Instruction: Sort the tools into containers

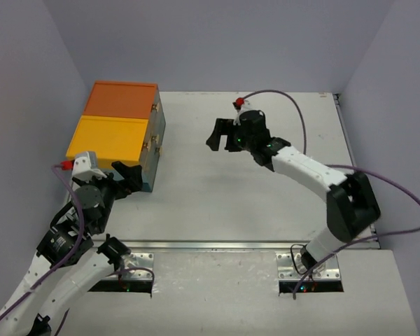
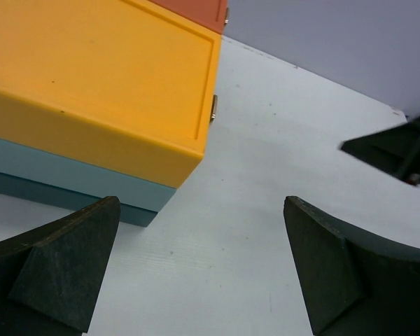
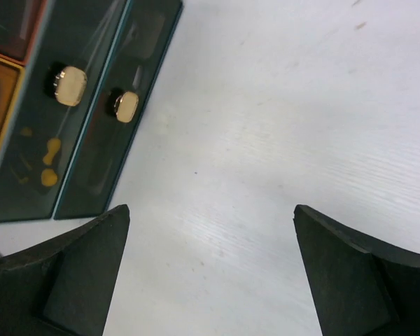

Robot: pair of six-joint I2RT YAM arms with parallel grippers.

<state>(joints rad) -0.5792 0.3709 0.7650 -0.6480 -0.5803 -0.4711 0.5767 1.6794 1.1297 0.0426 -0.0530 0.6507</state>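
The containers are one teal box unit at the table's far left, with an orange top and a yellow top. Its drawer fronts face right and are closed, with brass latches. Yellow shapes show dimly through one drawer front. No loose tool is in view. My left gripper is open and empty at the unit's near right corner. My right gripper is open and empty over the table, to the right of the drawer fronts.
The white table top ends at grey walls at the back and on both sides. A finger of the right gripper shows at the right of the left wrist view. Cables loop behind the right arm.
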